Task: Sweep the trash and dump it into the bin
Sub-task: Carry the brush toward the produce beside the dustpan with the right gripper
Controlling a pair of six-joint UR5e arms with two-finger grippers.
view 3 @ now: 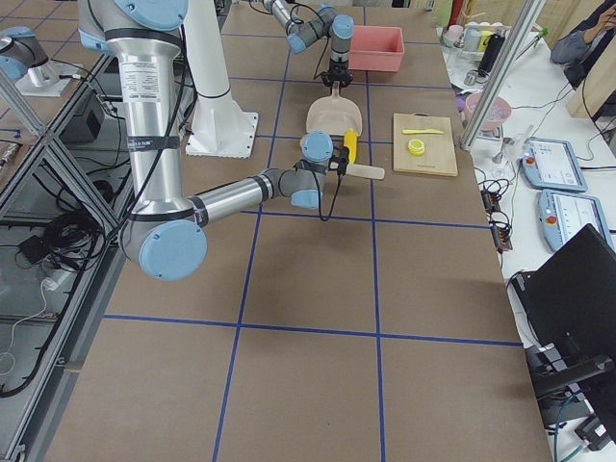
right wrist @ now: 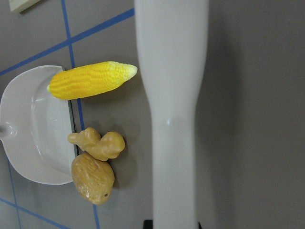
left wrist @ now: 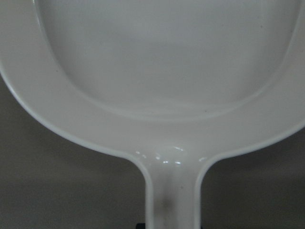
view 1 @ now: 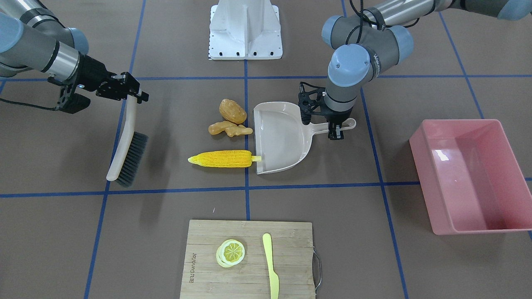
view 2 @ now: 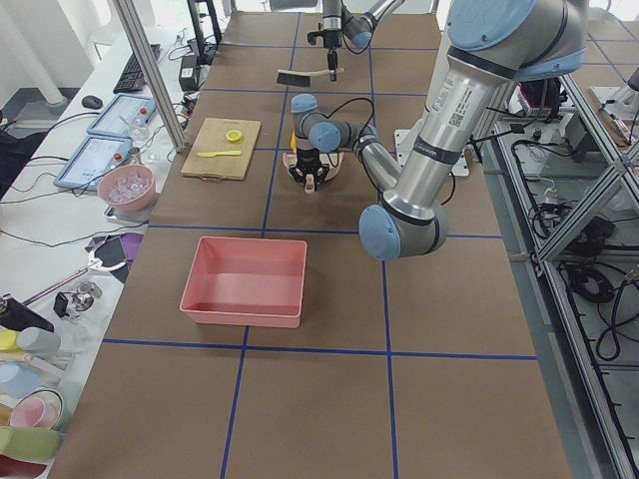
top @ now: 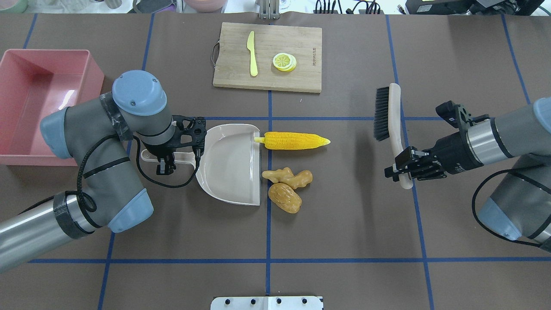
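Note:
The trash lies mid-table: a yellow corn cob [top: 295,141], a tan ginger root [top: 287,177] and a brown potato [top: 284,198]. All three lie just off the open lip of a beige dustpan [top: 230,163], and the cob's stem touches that lip. My left gripper [top: 165,165] is shut on the dustpan's handle; the pan [left wrist: 167,71] fills the left wrist view. My right gripper [top: 402,170] is shut on the handle of a white brush [top: 389,114], its black bristles facing the trash across a gap. The pink bin [top: 38,103] stands empty beyond the left arm.
A wooden cutting board [top: 301,73] sits at the far edge, carrying lemon slices [top: 284,61] and a pale yellow knife [top: 252,54]. The white robot base [view 1: 246,29] stands on the near side. Blue tape lines cross the brown table.

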